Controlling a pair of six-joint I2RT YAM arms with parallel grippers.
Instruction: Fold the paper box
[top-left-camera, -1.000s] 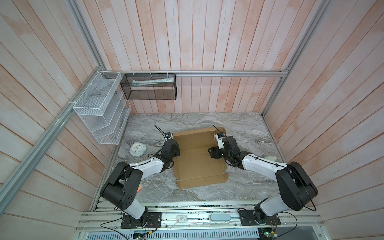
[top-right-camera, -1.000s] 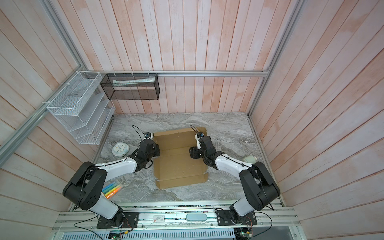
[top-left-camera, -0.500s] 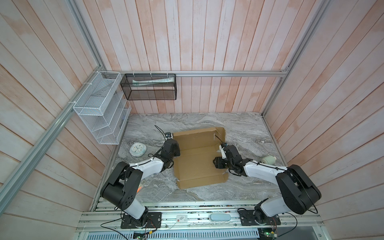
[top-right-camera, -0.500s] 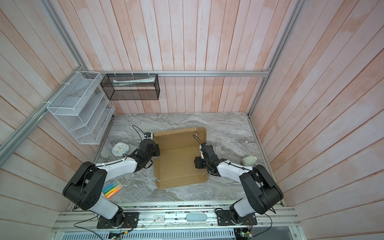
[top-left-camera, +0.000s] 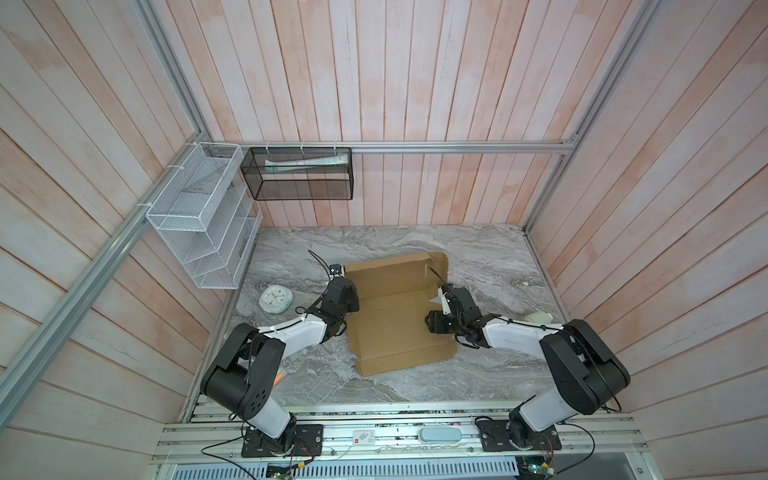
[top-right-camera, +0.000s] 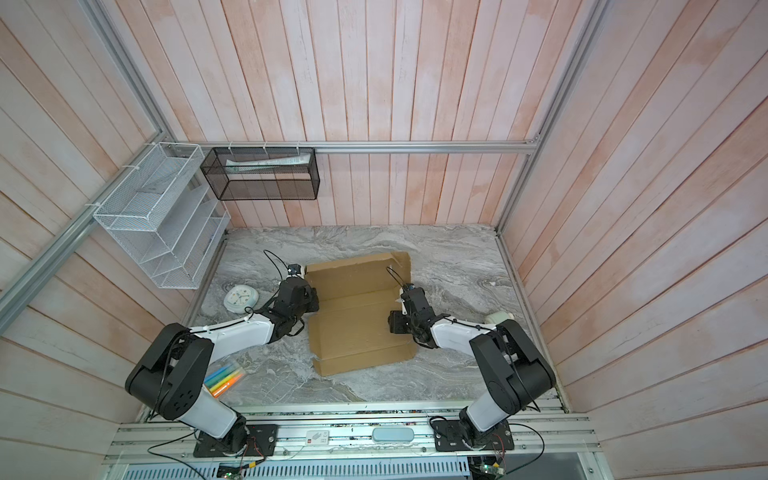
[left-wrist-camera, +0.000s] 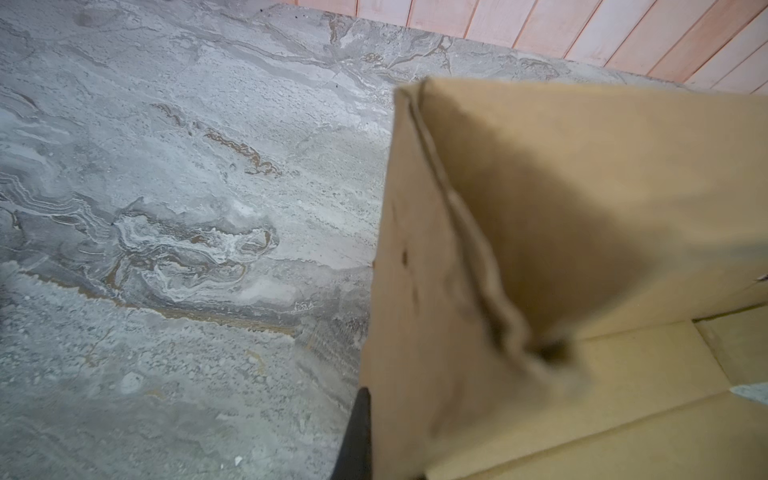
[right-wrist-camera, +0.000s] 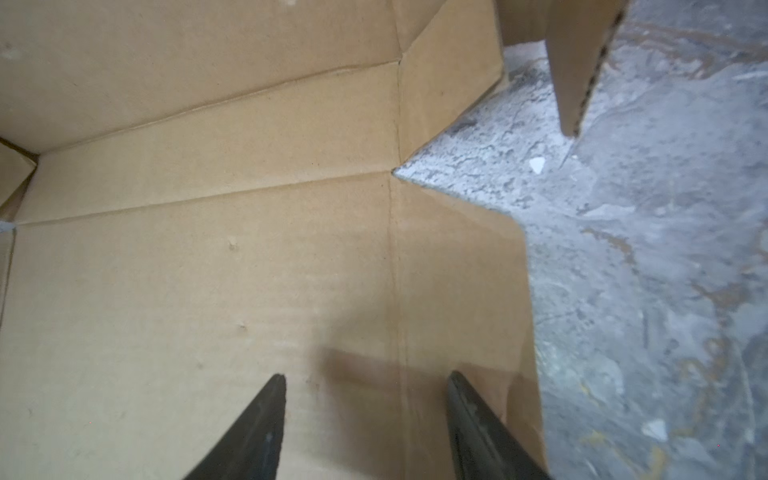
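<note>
The paper box (top-left-camera: 395, 316) (top-right-camera: 353, 324) is a brown cardboard sheet with creases, lying mostly flat in the middle of the table. My left gripper (top-left-camera: 352, 305) (top-right-camera: 312, 305) is shut on the box's left side flap (left-wrist-camera: 436, 291), which stands upright. Only one black finger (left-wrist-camera: 360, 432) shows outside that flap. My right gripper (top-left-camera: 430, 324) (top-right-camera: 392, 323) is open just above the box's right part. Its two fingers straddle a crease (right-wrist-camera: 392, 291) with nothing between them. The back right flap (top-left-camera: 440, 266) stands partly raised.
A white clock (top-left-camera: 275, 300) lies left of the left arm. Coloured markers (top-right-camera: 224, 376) lie at the front left. A white object (top-left-camera: 538, 318) sits behind the right arm. A white wire rack (top-left-camera: 199, 220) and a black mesh basket (top-left-camera: 299, 174) hang on the walls.
My right gripper has moved from the box's back right area toward the front along the right side. The left gripper holds the left flap as before.
</note>
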